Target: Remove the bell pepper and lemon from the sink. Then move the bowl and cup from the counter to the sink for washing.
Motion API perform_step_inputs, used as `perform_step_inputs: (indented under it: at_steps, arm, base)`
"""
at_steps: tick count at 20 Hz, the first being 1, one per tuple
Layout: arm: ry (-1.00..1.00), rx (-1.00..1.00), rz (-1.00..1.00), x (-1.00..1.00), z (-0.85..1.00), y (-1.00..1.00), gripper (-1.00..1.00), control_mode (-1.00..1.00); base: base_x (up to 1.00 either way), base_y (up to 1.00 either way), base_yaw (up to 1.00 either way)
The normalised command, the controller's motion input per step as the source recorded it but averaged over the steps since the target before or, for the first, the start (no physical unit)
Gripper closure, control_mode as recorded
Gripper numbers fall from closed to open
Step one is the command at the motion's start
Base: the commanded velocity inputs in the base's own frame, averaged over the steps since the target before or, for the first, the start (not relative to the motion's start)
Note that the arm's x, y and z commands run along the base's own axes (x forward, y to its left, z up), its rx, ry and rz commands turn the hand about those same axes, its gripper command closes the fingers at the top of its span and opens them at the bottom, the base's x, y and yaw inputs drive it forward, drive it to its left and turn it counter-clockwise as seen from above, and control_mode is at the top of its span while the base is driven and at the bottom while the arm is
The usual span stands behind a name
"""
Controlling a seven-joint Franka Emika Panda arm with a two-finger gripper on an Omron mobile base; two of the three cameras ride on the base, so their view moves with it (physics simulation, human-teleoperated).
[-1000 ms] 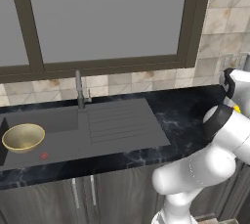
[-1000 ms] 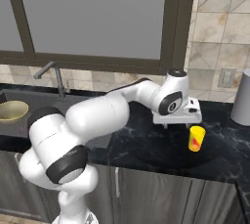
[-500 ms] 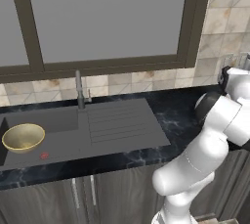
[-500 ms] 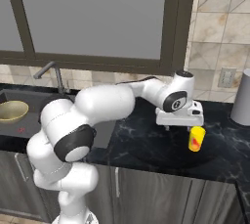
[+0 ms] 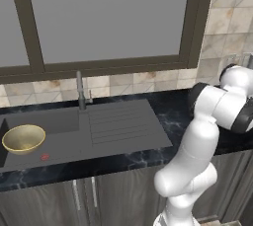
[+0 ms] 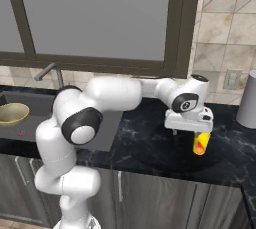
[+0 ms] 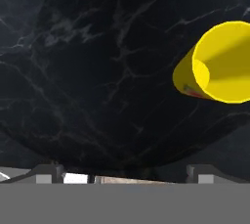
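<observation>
Reaching for the cup, bowl already in the sink

End effector (image 6: 189,134) released, hovering above the desk (image 6: 150,145) beside the cup (image 6: 201,143) (off-centre); next, centre over it, descend, clench.

Even flat rendered light, soft gloss on counter (image 6: 150,145) (faint veining), slightly pixelated edges
</observation>
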Motion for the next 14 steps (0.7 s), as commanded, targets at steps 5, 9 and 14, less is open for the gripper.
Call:
perform_step_inputs:
  at_steps: [5,9,14]
  arm:
    - [0.01,0.10,0.00,0.05,-0.04,-0.05,-1.00,-1.00]
    - [0.00,0.07,0.02,0.07,-0.02,-0.06,-1.00,-1.00]
    - [0.00,0.02,0.05,0.05,0.00,-0.06,-1.00,-1.00]
  base:
    - [0.00,0.00,0.00]
    - [0.00,0.00,0.00]
    - [0.00,0.00,0.00]
